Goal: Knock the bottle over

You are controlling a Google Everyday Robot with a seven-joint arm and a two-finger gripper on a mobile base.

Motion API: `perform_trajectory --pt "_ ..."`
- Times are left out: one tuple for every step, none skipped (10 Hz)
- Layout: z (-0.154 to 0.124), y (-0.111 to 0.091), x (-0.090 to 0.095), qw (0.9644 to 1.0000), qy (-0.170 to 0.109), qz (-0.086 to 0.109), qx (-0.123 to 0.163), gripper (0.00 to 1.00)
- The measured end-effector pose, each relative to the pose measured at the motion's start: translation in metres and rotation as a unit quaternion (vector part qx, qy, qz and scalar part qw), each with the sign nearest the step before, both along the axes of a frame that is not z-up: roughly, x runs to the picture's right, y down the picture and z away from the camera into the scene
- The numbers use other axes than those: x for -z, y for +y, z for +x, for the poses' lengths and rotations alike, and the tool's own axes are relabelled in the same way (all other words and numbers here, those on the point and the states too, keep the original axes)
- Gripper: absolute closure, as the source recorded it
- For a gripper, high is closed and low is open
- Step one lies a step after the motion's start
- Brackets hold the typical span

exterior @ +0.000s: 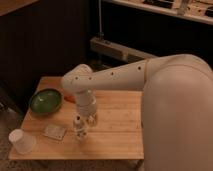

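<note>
- The bottle (79, 126) stands upright on the wooden table (117, 132), toward the front edge and a little left of the middle; it is small and clear, with a pale cap.
- The gripper (88, 118) hangs just behind and to the right of the bottle, right beside it; whether it touches the bottle cannot be told.
- The white arm (117, 75) reaches in from the right over the back half of the table, its elbow bent above the gripper.
- A small flat packet (54, 132) lies on the table just left of the bottle, apart from it.
- A translucent white cup (22, 142) sits at the front left corner, well apart from the bottle.
- A green bowl (45, 101) rests near the back left corner, with something orange (69, 98) just to its right, partly hidden by the arm.
- The table is light wood in planks; behind it is a dark wall, and a pale shelf (116, 50) runs along at the back.
- No writing or brand can be read on anything.
</note>
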State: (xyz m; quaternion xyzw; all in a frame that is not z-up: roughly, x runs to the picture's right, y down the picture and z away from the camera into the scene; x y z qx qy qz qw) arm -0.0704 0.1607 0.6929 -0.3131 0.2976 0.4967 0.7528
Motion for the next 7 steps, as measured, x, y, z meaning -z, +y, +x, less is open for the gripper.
perform_trajectory --pt "-0.002 0.001 0.003 0.9999 -0.005 0.014 -0.004 0.9" --pt "-0.004 0.0 0.004 0.9992 -0.02 0.032 -0.015 0.98" --pt "-0.006 0.002 0.005 0.9988 -0.028 0.034 -0.022 1.0" --pt "-0.015 0.005 0.006 0.9984 -0.041 0.034 -0.021 1.0" --pt "-0.026 0.01 0.005 0.998 -0.054 0.031 -0.013 1.0" --pt "-0.038 0.016 0.005 0.9976 -0.064 0.027 -0.006 1.0" --pt "-0.042 0.019 0.001 0.9974 -0.068 0.023 0.002 1.0"
